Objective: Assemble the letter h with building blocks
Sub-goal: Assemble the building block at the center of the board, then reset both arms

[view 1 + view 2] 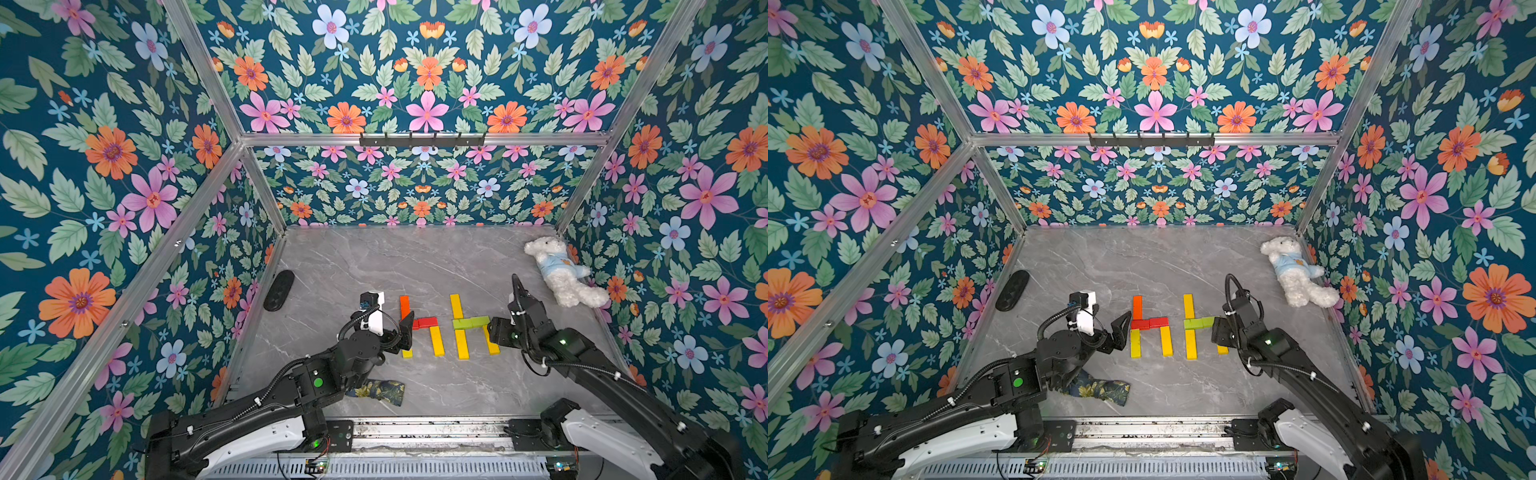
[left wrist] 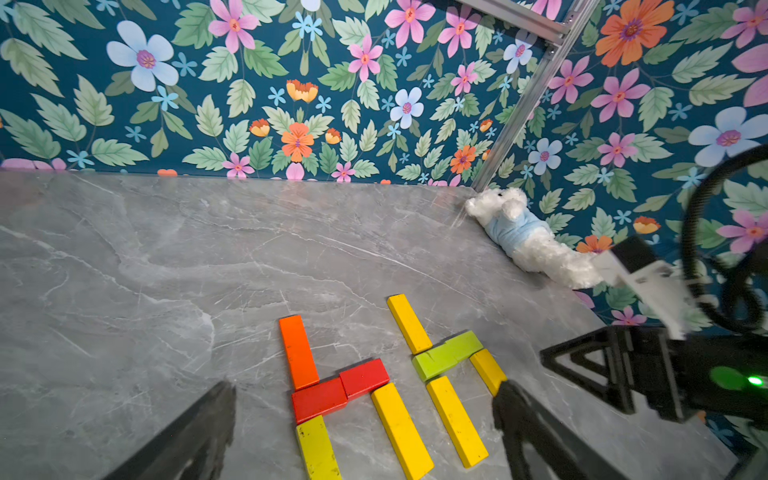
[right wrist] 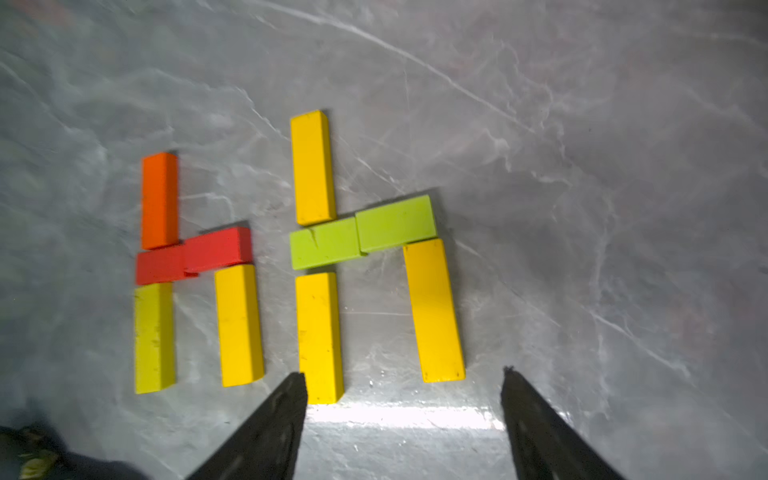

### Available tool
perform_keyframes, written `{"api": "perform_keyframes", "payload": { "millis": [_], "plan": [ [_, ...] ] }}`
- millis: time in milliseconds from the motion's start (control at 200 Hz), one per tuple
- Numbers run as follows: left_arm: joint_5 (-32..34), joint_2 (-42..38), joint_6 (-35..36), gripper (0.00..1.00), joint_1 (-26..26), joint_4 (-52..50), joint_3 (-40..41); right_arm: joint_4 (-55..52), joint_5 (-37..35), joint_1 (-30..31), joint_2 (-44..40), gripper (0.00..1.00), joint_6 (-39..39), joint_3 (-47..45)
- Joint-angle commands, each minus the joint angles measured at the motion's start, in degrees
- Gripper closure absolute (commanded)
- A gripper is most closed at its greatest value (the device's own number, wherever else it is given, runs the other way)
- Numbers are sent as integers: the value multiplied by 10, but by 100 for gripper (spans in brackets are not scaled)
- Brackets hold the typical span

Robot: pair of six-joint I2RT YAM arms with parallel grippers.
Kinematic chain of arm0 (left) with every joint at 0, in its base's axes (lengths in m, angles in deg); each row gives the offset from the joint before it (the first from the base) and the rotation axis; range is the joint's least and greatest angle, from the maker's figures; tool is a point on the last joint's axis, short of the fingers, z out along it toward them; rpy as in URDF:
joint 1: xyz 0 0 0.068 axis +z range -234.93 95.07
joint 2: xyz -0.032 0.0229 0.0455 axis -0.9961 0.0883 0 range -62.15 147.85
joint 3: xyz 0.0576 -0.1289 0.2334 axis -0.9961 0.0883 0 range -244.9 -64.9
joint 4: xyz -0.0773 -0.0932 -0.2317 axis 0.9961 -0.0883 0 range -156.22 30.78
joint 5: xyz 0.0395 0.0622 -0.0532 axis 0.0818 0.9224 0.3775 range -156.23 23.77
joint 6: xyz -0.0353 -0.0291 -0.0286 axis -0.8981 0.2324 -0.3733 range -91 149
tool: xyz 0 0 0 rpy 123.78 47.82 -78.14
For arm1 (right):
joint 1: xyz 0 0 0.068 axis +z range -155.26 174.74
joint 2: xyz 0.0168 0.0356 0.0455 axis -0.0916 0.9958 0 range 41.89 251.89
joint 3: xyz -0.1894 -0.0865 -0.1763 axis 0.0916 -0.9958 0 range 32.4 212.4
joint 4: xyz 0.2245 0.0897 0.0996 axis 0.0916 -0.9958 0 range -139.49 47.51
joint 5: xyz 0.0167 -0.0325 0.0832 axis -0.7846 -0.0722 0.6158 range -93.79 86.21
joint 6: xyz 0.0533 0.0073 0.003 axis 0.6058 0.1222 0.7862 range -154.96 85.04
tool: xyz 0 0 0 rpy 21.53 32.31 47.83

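Building blocks point(image 3: 324, 243) form two h's; L gripper point(image 2: 365, 388) & R gripper point(image 3: 402, 373) both released, empty.

Plush bear point(image 1: 559, 268), black pad point(image 1: 279, 290) — floral cloth point(image 1: 382, 392)

Ten building blocks point(image 3: 316, 166) lie flat in two h shapes side by side: one crossed by red bars point(image 3: 216, 249), the other by lime bars point(image 3: 395, 222) between yellow uprights.
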Motion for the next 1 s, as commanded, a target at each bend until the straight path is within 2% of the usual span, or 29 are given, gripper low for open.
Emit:
{"api": "perform_keyframes", "payload": {
  "millis": [0,45,95,165,255,305,425,530,595,720,835,995],
  "plan": [
    [63,-1,11,1,0,54,19,32,-45,1,-46,14,0,-9],
    [92,7,13,1,0,66,28,25,-74,1,-60,5,10,-10],
    [112,19,25,1,1,82,38,32,-97,0,-72,1,14,-18],
    [152,39,28,1,1,98,45,34,-122,1,-85,1,21,-25],
    [238,64,36,1,3,124,53,36,-143,1,-97,1,35,-33],
    [253,70,54,1,9,151,61,36,-156,1,-102,1,45,-36],
    [209,69,84,1,58,243,96,39,-184,0,-115,1,62,-44],
    [135,78,40,0,176,261,117,56,-181,0,-119,1,54,-51],
    [134,108,41,1,226,287,127,58,-178,1,-115,1,56,-52],
    [156,211,90,1,272,334,109,60,-181,0,-110,1,58,-55],
    [158,284,92,1,306,328,65,70,-182,0,-118,1,50,-63],
    [58,315,112,1,399,381,48,79,-181,-1,-140,1,39,-77]
  ]
}}
